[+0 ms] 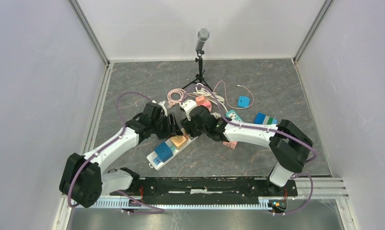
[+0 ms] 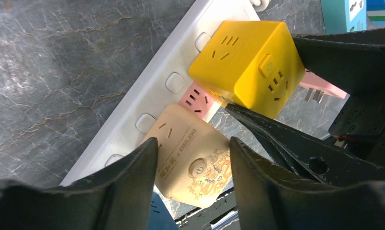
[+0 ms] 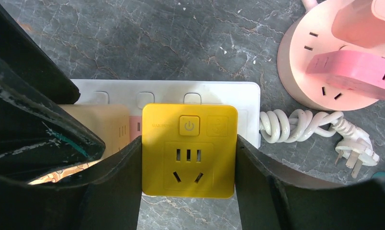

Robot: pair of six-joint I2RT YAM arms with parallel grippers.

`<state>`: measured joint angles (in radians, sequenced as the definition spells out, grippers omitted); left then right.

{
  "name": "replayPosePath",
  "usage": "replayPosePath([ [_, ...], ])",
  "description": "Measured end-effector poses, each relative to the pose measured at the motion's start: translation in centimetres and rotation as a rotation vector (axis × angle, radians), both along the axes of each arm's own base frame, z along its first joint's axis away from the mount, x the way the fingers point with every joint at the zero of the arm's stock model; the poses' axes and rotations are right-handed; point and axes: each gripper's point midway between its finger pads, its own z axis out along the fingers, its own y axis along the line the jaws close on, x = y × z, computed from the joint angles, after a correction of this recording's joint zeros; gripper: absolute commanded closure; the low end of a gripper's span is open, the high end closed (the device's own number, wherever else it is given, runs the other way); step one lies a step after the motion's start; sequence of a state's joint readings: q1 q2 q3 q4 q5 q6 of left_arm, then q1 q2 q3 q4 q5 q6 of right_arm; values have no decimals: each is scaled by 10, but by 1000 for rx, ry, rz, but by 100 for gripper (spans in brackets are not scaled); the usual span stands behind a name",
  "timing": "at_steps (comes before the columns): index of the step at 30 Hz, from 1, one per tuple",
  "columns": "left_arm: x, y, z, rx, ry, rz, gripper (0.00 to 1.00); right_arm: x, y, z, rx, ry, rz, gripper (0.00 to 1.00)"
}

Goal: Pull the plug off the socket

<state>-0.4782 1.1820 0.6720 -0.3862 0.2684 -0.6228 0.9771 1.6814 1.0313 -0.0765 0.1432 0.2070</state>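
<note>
Both arms on the power strip (image 3: 219, 92), middle of the desk (image 1: 286, 81).
Right fingers (image 3: 114, 191) clamped on the yellow plug (image 3: 189, 158) at the strip's cord end; left fingers (image 2: 128, 182) closing around the beige plug (image 2: 190, 163) just beside it. Yellow plug seated or lifted: can't tell.

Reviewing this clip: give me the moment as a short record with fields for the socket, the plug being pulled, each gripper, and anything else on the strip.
surface: grey marbled table
socket: long white plastic power strip, lying flat
target plug: yellow cube adapter, over one end of the strip; seating not visible
right gripper: shut on the yellow cube adapter, one finger on each side
left gripper: closing around the beige cube adapter, next along the strip
also on strip: blue cube adapter, at the near end
</note>
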Motion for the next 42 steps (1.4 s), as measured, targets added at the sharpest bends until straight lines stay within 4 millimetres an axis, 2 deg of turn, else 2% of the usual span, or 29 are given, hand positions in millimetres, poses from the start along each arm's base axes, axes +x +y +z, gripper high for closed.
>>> replayPosePath([
  [3, 4, 0, 4, 11, -12, -4, 49, 0, 0, 0, 6, 3, -27, 99],
  [8, 6, 0, 7, 11, -20, -1, 59, 0, 0, 1, 1, 10, -29, 100],
  [15, 8, 0, 8, 0, -22, -1, 56, 2, 0, 2, 30, 42, 12, 100],
  [21, -2, 0, 6, 0, 17, -16, 41, -5, 5, 3, 7, -9, 87, 100],
  [25, -15, 2, 5, 2, 61, -32, 42, -11, 7, 3, -2, -24, 115, 100],
  [29, -20, 3, 4, -1, 75, -38, 44, -11, 7, 3, -12, -29, 113, 100],
  [35, -24, 3, 5, -6, 83, -44, 34, -10, 3, 5, -27, -15, 72, 100],
  [38, -27, 3, 6, -11, 92, -50, 35, -8, 0, 5, -35, -12, 48, 100],
  [42, -30, 4, 5, -3, 102, -55, 50, -4, -4, 4, -43, -17, 28, 100],
])
